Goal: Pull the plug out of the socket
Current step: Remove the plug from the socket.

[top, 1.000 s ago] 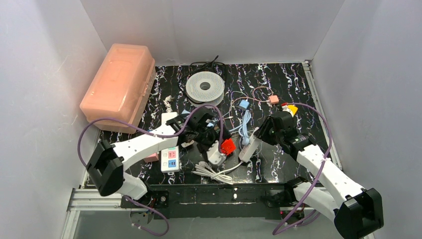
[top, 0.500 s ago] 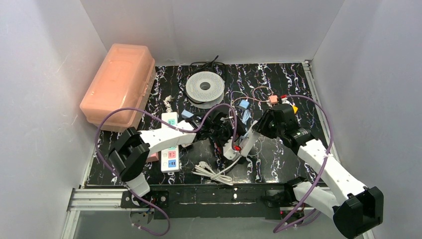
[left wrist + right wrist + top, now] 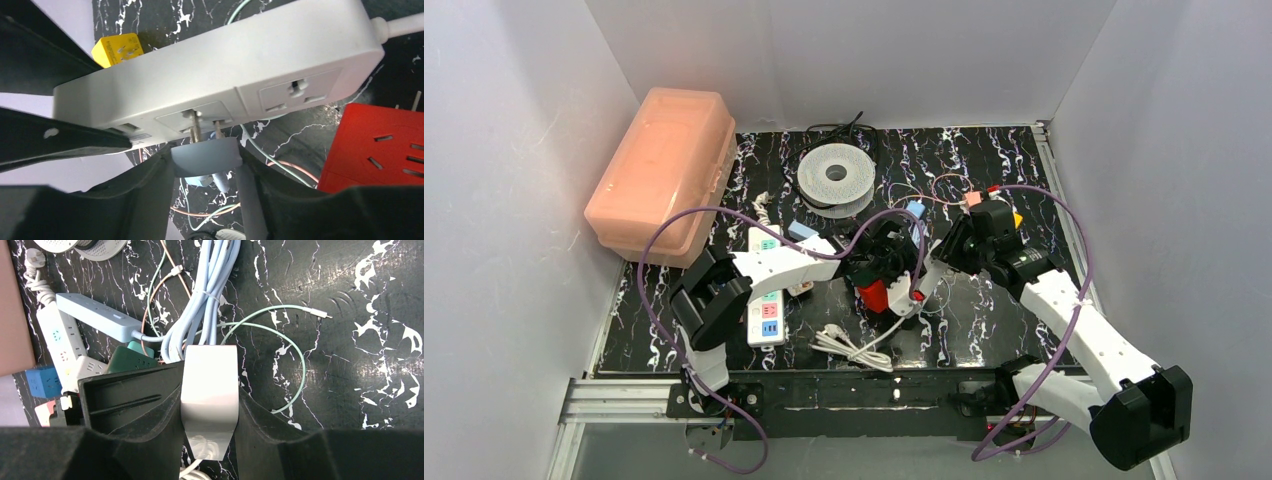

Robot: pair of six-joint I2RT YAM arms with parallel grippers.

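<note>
The socket is a white power strip [image 3: 225,65], raised off the table, and my right gripper [image 3: 209,405] is shut on one end of it [image 3: 209,385]. A pale blue plug [image 3: 206,156] sits in its middle outlet, its metal pins partly showing between plug and strip. My left gripper [image 3: 206,160] is shut on the plug body, one finger on each side. In the top view the two grippers meet at mid-table, the left [image 3: 904,262] beside the right [image 3: 939,262], with the strip [image 3: 921,285] between them.
A red cube socket [image 3: 380,145] lies just left of the plug, a yellow adapter [image 3: 117,48] behind the strip. Light blue cable [image 3: 210,295], a pale blue strip [image 3: 92,315] and a mint cable [image 3: 295,355] lie below. Pink box [image 3: 659,170] and spool [image 3: 834,175] stand at the back.
My left arm has reached right and back to the raised strip, and its jaws have closed on the plug. My right gripper has kept its hold, shifting the strip slightly back.
</note>
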